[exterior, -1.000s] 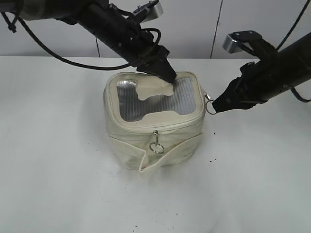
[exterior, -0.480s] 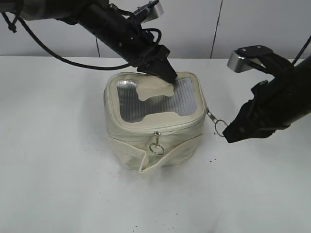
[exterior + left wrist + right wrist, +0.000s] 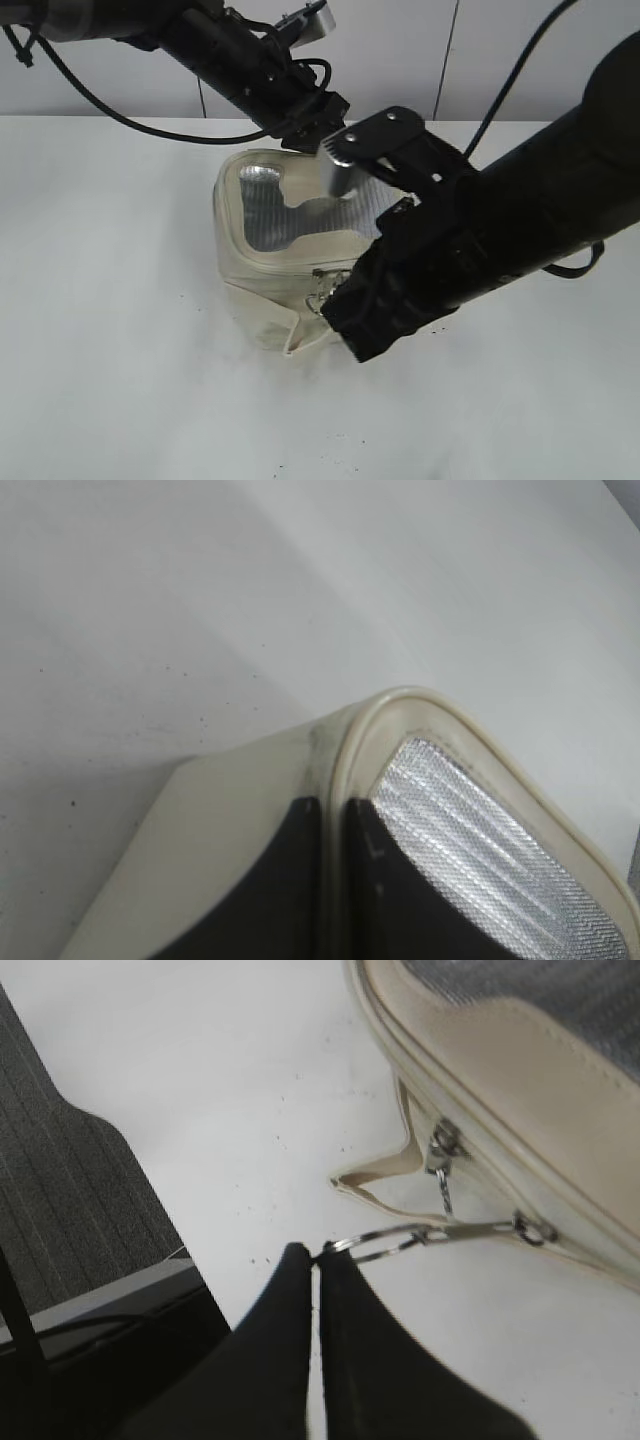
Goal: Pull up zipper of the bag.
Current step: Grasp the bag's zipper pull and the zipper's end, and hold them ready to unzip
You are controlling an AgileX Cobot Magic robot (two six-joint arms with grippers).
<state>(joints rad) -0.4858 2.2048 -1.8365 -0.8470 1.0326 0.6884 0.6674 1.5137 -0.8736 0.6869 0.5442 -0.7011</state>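
Note:
The cream bag [image 3: 262,290] stands on the white table, its grey top panel [image 3: 268,215] facing up. My left gripper [image 3: 322,128] is shut on the bag's far top rim; the left wrist view shows its jaws [image 3: 332,805] pinching the cream rim [image 3: 400,705]. My right gripper [image 3: 345,318] lies across the bag's front and hides its right half. In the right wrist view it [image 3: 312,1253] is shut on a silver ring pull [image 3: 385,1242], drawn taut from the zipper track [image 3: 480,1155]. A second ring pull [image 3: 441,1178] hangs beside it.
The white table [image 3: 110,330] carries small dark specks. A pale wall stands behind it. In the right wrist view the table's edge and dark floor [image 3: 60,1190] lie at the left. A cream strap end [image 3: 375,1175] sticks out at the bag's base.
My right arm has swung from the bag's right side round to its front, drawing the ring pull along the rim. It now covers the bag's right half. The left gripper has not moved.

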